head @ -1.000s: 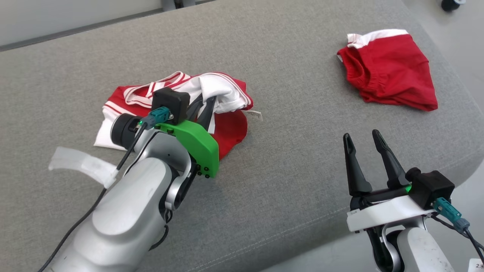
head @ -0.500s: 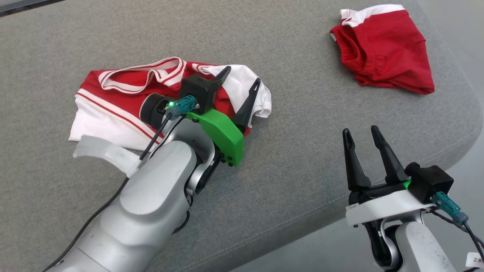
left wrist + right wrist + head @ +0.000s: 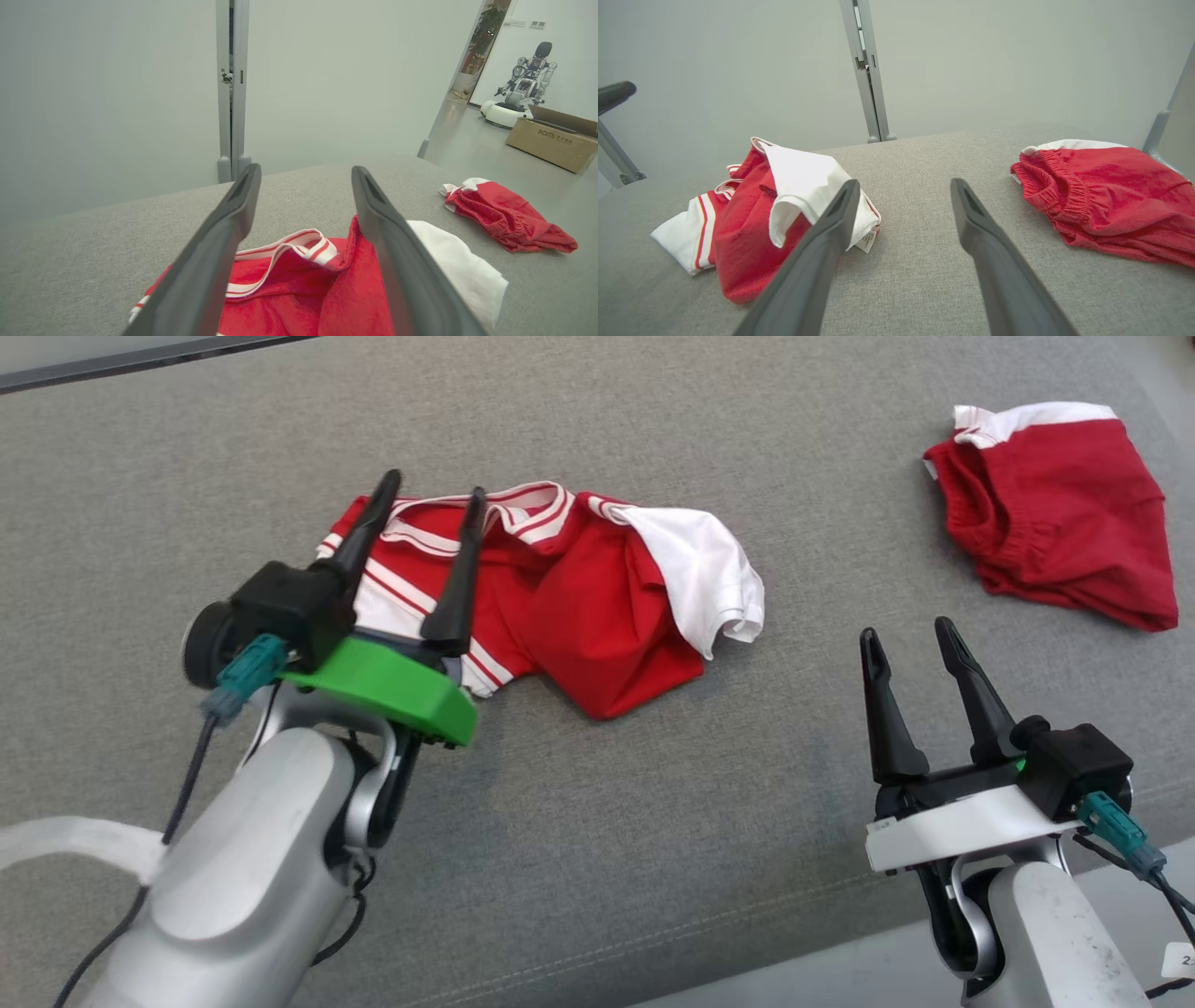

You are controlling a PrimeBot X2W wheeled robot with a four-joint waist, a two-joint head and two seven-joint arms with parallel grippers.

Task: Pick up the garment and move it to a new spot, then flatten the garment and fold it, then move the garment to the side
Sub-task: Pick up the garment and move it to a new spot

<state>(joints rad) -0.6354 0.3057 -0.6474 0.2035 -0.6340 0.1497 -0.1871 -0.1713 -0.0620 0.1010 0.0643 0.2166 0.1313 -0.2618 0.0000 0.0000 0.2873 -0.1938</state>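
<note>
While the red-and-white jersey (image 3: 597, 616) lies bunched left of centre on the grey cushion (image 3: 653, 821), my left gripper (image 3: 435, 487) hangs over its striped collar, fingers spread and empty, drawing back after letting go of the cloth. The right gripper (image 3: 907, 629), likewise spread and empty, waits near right, apart from jersey and red shorts (image 3: 1064, 541).

Soft cloth garment (image 3: 597, 616), matt grey upholstery (image 3: 653, 821)
</note>
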